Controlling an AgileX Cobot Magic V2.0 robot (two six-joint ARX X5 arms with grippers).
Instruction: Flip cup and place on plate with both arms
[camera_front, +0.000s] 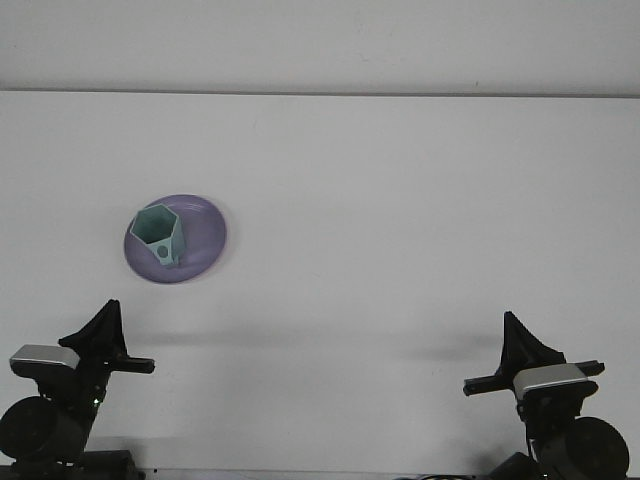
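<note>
Front view: green cup (160, 234) sits upright on purple plate (177, 238); left gripper (100, 340) and right gripper (520, 360) parked, left finger state unclear; only a stray bump could topple it.

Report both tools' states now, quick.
Left tool: cannot be told; holds nothing.
Right tool: closed; holds nothing.
</note>
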